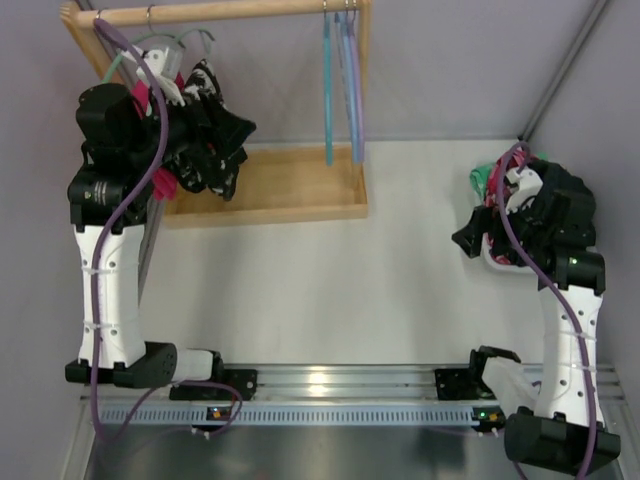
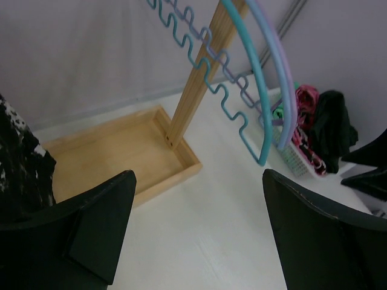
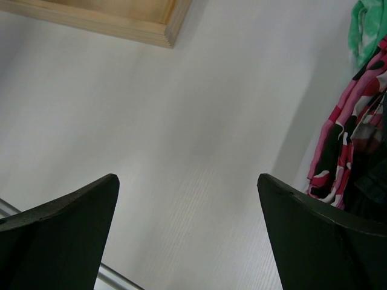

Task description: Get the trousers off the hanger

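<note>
Left hand [image 2: 198, 181] over white desk [image 2: 205, 241], fingers spread wide, nothing between.
Trousers [image 2: 18, 163] at left edge by left finger; wooden tray [image 2: 103, 151] with post [image 2: 199, 78]; blue hanger [image 2: 254, 78], lilac hanger [image 2: 275, 54]; clothes-filled basket [image 2: 293, 158] right.

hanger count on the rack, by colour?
Mint-green hangers: 2, one carrying the trousers
Teal hanger: 1, bare
Lilac hanger: 1, bare
Total: 4
</note>
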